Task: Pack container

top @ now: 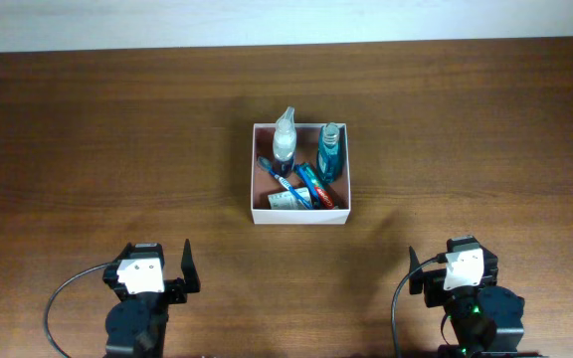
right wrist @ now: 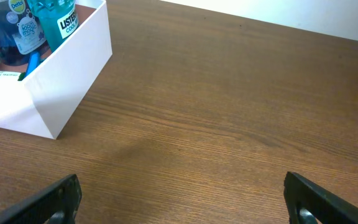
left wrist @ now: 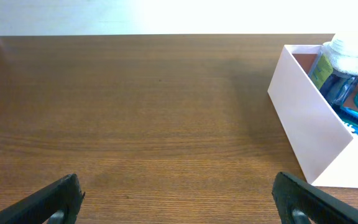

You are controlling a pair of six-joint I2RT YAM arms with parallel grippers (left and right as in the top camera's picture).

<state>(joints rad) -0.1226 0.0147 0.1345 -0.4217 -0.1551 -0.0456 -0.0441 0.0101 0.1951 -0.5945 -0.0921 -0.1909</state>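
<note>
Left tool [left wrist: 176, 208] spread wide, empty, low over desk [top: 88, 149]. Right tool [right wrist: 185, 202] likewise spread, empty. Container [top: 300, 215] on desk, ahead-right of left tool and ahead-left of right tool, well apart from both. Inside: spray bottle [top: 285, 139], blue mouthwash bottle [top: 329, 151], toothpaste tube [top: 318, 186], toothbrush [top: 279, 175].

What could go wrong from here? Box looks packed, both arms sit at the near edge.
1. The spray bottle and the mouthwash stand taller than the shallow walls of the box. A knock could tip them out.
2. The box seems to sit loose on the table. Any reach toward it by the left gripper or right gripper, both open, might shove it instead of tidying anything.
</note>
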